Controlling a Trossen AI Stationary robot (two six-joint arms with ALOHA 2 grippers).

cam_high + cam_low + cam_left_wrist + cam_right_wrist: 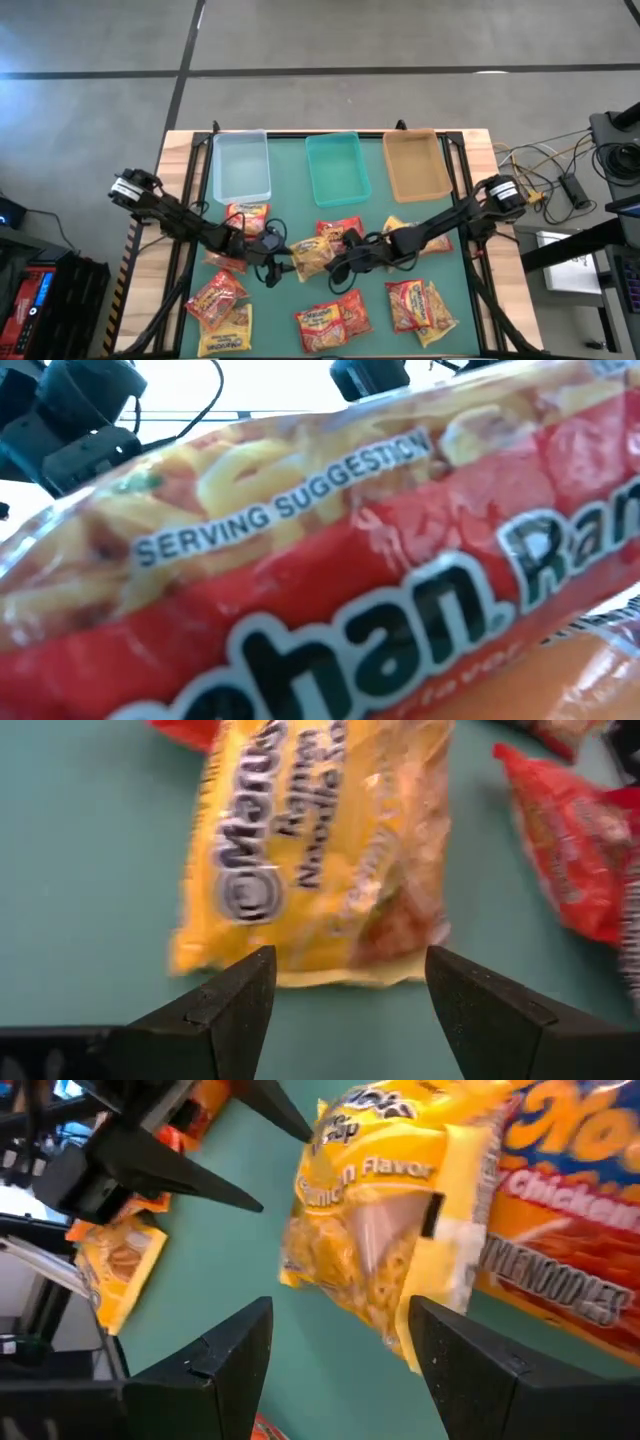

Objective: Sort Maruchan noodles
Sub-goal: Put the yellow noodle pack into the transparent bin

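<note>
- Both arms are reaching into the middle of the green worktop, where a yellow noodle packet is lying flat between them.
- The left claw is sitting just short of that yellow packet with its fingers spread wide apart, nothing between them.
- The right claw is coming at the same packet from the other side, fingers also wide open and gripping nothing; the packet is lying right ahead of them.
- Other noodle packets are lying scattered around: a red one just behind the middle, more along the front edge.
- Three trays are sitting in a row at the back: clear, teal and tan.
- A red packet is filling most of the low view.
</note>
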